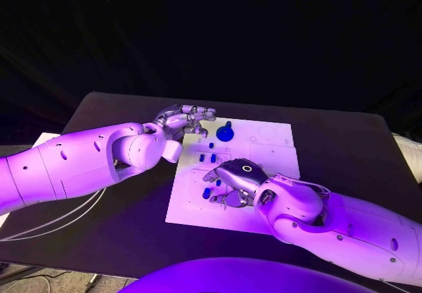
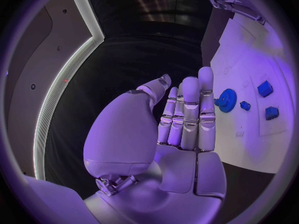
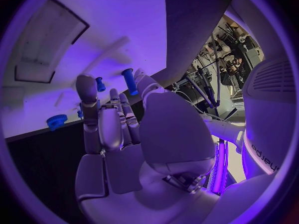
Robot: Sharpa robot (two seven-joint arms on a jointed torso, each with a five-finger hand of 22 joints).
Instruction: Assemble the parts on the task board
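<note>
The left robot hand (image 1: 182, 118) hovered at the far left corner of the task board (image 1: 264, 143), fingers straight, close together and holding nothing, just beside a blue gear (image 1: 225, 132). The right robot hand (image 1: 236, 180) reached over the board's near half, palm down and fingers bent toward small blue parts (image 1: 205, 157) on the plate; whether it gripped one could not be told. The board lay mid-tabletop (image 1: 343, 140).

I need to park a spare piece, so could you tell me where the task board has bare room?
Free: the task board's far right corner beyond the blue gear, and its near left corner. Crowded: the middle, under the right hand, and the far left edge by the left hand.
</note>
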